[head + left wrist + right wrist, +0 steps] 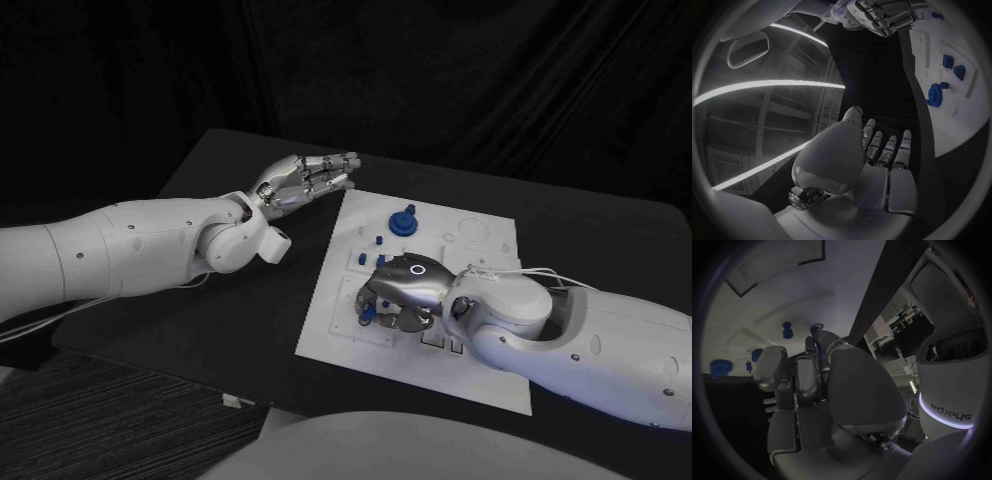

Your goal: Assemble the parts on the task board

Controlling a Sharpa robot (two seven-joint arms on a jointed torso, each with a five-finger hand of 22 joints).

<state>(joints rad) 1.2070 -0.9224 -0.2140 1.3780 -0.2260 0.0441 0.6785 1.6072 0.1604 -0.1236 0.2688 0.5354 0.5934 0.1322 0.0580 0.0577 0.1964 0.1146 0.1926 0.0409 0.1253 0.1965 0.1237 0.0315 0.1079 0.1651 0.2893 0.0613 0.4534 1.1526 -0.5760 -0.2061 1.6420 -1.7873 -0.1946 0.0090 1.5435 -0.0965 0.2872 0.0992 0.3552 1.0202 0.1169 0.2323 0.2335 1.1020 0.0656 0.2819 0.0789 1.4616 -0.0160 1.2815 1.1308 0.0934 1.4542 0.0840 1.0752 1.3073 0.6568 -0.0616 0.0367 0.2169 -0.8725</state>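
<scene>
The white task board (476, 250) lies in the middle of the black table. My right hand (401, 295) hangs over its near left part with its fingers curled down around a small blue part (368, 312); in the right wrist view a strip of that blue part (819, 351) shows between the fingers (807, 375). A larger round blue part (404, 221) stands at the board's far side, with small blue parts (369, 255) closer in. My left hand (307, 180) floats off the board's far left corner, fingers stretched out, holding nothing.
Bare black table (231, 300) runs along the left of the board, under my left arm. In the left wrist view the board's edge (926, 60) carries the round blue part (934, 94) and two blue blocks (953, 66), with my right hand (879, 15) beyond.
</scene>
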